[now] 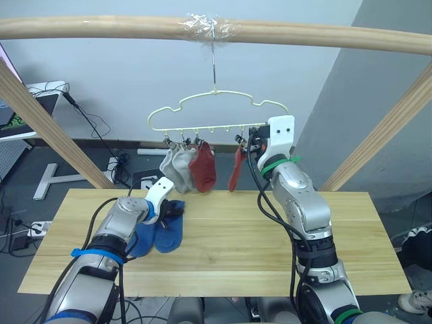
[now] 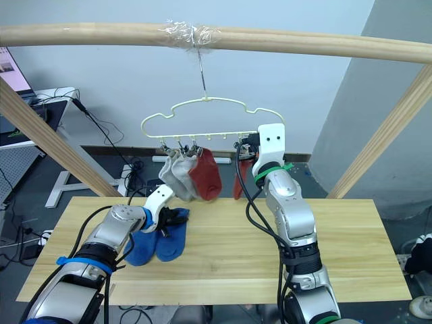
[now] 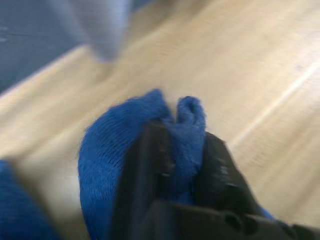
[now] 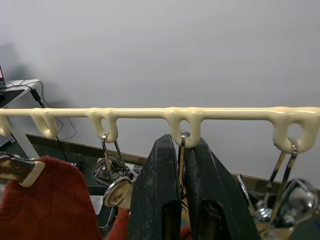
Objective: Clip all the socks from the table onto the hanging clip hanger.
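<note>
**A:** Why is your left hand (image 1: 174,210) down at the lower left of the frame?

**B:** You have it clenched on the cuff of a blue sock (image 3: 150,145); the left wrist view shows the knit bunched between the two fingers. It looks like the pick-up for the next sock, gripped at the edge so there is fabric free to feed into a clip.

**A:** And the right hand (image 4: 181,165)?

**B:** Up at centre frame, at the clip hanger (image 1: 216,111). Your fingers are pressed together on one metal clip (image 4: 182,150) under the pale-yellow bar, probably steadying or squeezing it ready for that sock.

**A:** Where do the socks stand?

**B:** Two light grey socks (image 1: 177,169) and a rust-red sock (image 1: 203,170) hang side by side left of centre. A second rust-red sock (image 1: 235,172) hangs narrow, just left of your right hand. The two blue ones lie on the worktop (image 1: 223,256) at lower left, the other blue sock (image 1: 144,237) touching the one you hold.

**A:** How do they look?

**B:** Soft, limp ankle socks with a ribbed knit; the blue is deep and saturated. The hanger dangles from a taped hook on the wooden pole (image 1: 101,27), so expect it to swing.
</note>
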